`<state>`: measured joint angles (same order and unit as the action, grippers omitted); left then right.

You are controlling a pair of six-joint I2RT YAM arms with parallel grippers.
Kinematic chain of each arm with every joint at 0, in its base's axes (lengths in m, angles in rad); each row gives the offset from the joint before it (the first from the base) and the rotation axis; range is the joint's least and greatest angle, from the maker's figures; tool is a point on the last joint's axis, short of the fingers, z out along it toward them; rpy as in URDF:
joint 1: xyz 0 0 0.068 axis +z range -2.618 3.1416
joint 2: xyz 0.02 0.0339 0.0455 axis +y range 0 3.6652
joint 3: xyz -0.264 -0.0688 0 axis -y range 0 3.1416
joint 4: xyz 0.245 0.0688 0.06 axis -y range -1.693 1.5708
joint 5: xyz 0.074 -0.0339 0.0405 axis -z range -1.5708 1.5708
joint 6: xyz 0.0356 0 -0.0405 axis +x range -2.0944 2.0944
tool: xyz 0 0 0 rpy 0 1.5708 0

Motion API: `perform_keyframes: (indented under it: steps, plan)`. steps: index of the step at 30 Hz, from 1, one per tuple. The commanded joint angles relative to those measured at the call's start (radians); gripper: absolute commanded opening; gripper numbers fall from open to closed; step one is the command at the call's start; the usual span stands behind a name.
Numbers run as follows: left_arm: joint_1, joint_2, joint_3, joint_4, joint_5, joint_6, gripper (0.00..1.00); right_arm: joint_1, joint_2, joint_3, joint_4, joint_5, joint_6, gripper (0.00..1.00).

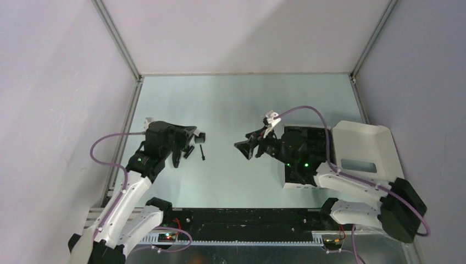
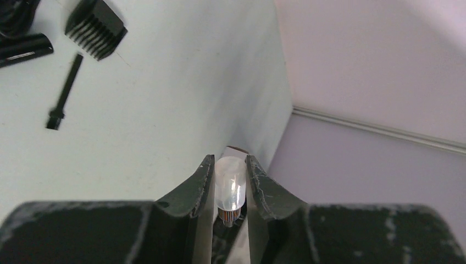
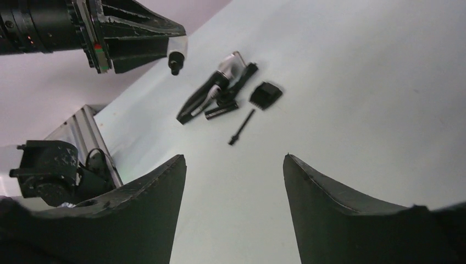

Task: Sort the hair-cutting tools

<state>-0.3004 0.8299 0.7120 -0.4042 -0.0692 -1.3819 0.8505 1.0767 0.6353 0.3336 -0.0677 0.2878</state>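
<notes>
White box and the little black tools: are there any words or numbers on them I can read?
None: no word, number or sign is readable in any view.
White box lid: only a grey patch, too blurred to read.
Clipper body, comb attachment, thin brush: no marks visible.
Small whitish piece in the left hand: blank.

My table, with my clipper kit laid out on it.
The pale green table (image 1: 236, 104) carried my clipper (image 3: 211, 93) near its left side. A long black piece (image 3: 235, 91) lay close against it, a comb attachment (image 3: 266, 94) just beside them, and the thin brush (image 3: 242, 127) lay near, touching nothing. My white box (image 1: 360, 143) sat open, well apart on the right.
</notes>
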Motion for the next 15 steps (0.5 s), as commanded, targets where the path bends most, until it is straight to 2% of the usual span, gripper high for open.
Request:
perform_keyframes:
  steps: [1,8,15]
  plan:
    - [0.004,-0.057,-0.026,0.021,0.005,-0.158,0.00,0.060,0.116,0.011,0.397,0.035,0.013,0.68]
    - [-0.001,-0.073,-0.023,0.015,0.026,-0.214,0.00,0.110,0.326,0.078,0.605,0.020,0.000,0.60]
    - [-0.016,-0.058,-0.022,0.044,0.045,-0.246,0.00,0.143,0.440,0.171,0.636,0.020,-0.034,0.56]
